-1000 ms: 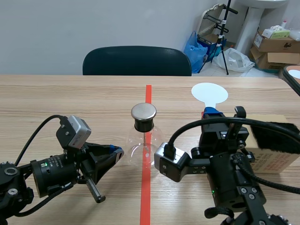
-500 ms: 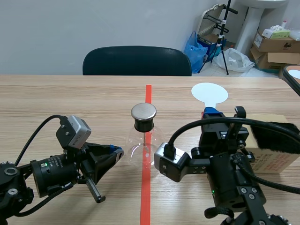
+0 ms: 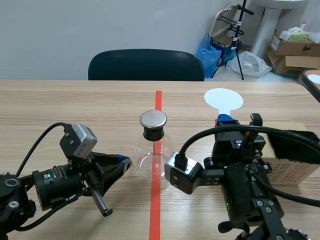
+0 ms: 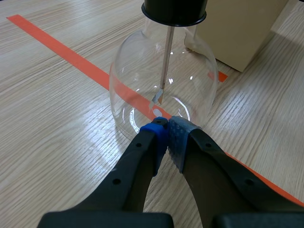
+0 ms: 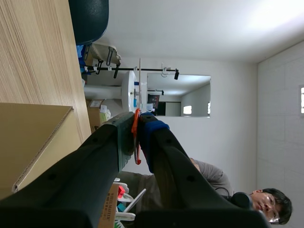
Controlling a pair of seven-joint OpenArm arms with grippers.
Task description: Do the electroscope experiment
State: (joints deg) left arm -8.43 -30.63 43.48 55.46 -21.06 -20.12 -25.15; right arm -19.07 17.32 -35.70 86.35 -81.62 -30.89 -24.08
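The electroscope (image 3: pixel 153 145) is a clear glass flask with a black stopper and a round metal cap, standing on the orange tape line at mid-table. In the left wrist view its rod and foil (image 4: pixel 164 71) hang inside the glass. My left gripper (image 3: pixel 125 161) (image 4: pixel 167 129) is shut on nothing, low on the table with its tips right at the flask's base. Right of the flask my right gripper (image 3: pixel 226 120) (image 5: pixel 137 124) is raised and shut on the red handle of a white round paddle (image 3: pixel 223 100) (image 5: pixel 137 159), whose disc stands above the fingers.
A cardboard box (image 3: pixel 292 170) (image 4: pixel 237 28) sits at the right with a black furry cloth (image 3: pixel 295 145) on top. A dark chair (image 3: pixel 146 65) stands beyond the far table edge. A person (image 5: pixel 223 190) shows in the right wrist view's background.
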